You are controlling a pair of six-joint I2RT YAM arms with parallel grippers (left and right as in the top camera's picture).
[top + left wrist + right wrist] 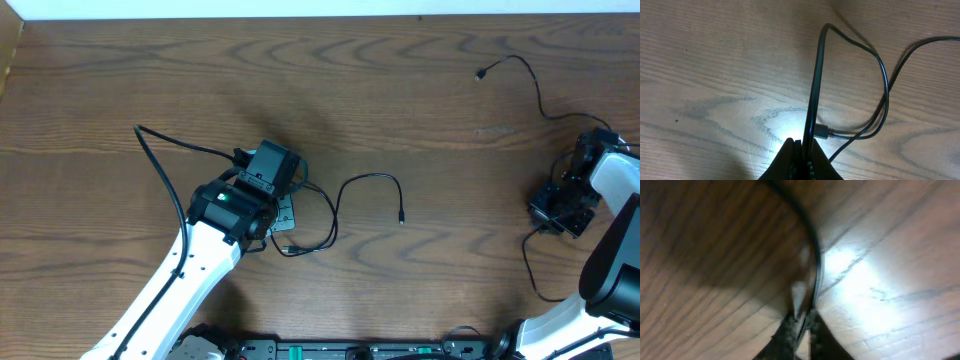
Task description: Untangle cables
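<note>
Though thin (and glossy), black cables (370,176) on grained tabletop (150,60)

Brown wood-grain table (420,90); white strip (300,8) along its far edge

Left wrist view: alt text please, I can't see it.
The left claw is shut on a thin black cable running up the frame over a wooden table. A small plug lies just right of the claw, and black cord loops away to the right.
</note>
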